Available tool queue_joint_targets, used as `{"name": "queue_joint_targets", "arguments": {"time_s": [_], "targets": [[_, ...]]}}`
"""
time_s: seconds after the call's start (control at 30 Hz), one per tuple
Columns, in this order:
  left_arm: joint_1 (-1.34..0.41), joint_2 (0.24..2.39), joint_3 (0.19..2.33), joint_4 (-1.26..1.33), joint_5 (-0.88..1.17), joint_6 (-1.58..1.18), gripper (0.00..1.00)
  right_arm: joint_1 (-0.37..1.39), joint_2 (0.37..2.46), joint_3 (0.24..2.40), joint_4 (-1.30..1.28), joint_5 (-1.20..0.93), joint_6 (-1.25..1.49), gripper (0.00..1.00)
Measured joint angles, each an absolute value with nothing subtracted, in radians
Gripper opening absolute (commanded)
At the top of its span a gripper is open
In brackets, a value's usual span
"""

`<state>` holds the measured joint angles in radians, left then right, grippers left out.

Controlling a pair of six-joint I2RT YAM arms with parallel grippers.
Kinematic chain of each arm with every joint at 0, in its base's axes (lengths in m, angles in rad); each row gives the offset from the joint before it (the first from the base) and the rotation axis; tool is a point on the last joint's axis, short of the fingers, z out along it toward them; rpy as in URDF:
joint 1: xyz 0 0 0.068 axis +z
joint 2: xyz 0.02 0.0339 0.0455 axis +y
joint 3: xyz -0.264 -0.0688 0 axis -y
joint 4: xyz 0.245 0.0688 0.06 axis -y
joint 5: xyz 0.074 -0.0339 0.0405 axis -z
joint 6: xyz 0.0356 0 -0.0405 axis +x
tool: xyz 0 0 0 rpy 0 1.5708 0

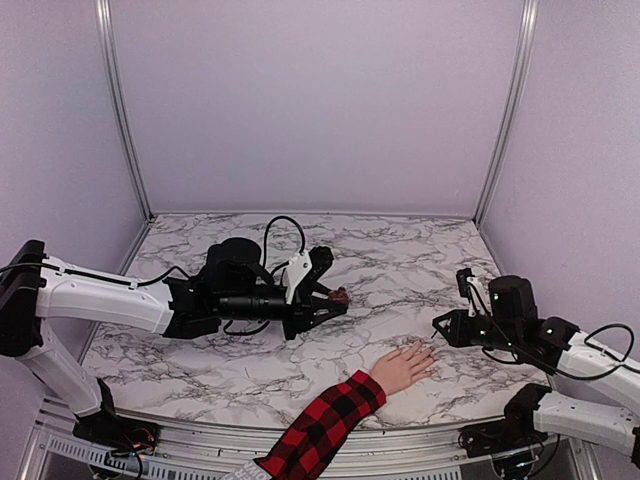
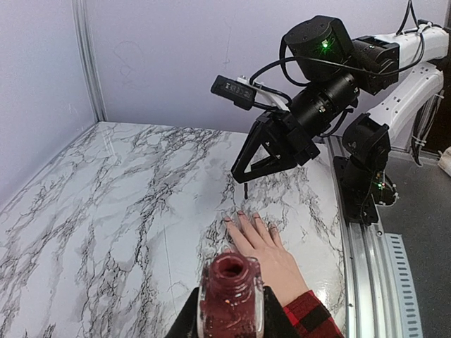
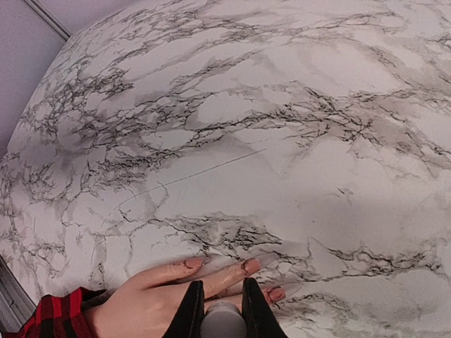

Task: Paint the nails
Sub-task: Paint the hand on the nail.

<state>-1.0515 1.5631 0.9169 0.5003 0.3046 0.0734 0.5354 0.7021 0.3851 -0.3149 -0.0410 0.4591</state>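
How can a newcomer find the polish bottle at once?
Over the marble table, follow the left arm to its pincer. The bottle is gripped there. It alone is dark red glass, small, with an open neck.

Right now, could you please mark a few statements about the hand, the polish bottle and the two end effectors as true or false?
1. The left end effector holds an open polish bottle. True.
2. The hand lies palm up. False: it lies palm down on the table, with the nails showing.
3. The right end effector grips a pale cap close to the fingertips of the hand. True.
4. The sleeve is plain blue. False: it is red-and-black plaid.
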Motion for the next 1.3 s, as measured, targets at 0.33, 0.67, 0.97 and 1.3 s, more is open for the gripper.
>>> {"name": "queue_joint_targets", "arguments": {"time_s": [0.33,0.67,0.97,1.3], "targets": [[-1.051,1.566,0.917,0.505,0.305,0.063,0.00,0.535,0.729,0.355,-0.259,-0.039,0.445,0.00],[-1.051,1.565,0.917,0.506,0.305,0.057,0.00,0.535,0.739,0.335,-0.239,-0.017,0.455,0.00],[-1.051,1.565,0.917,0.506,0.305,0.055,0.00,0.535,0.754,0.326,-0.241,0.032,0.499,0.00],[-1.051,1.565,0.917,0.506,0.305,0.055,0.00,0.535,0.781,0.321,-0.240,0.070,0.524,0.00]]}}
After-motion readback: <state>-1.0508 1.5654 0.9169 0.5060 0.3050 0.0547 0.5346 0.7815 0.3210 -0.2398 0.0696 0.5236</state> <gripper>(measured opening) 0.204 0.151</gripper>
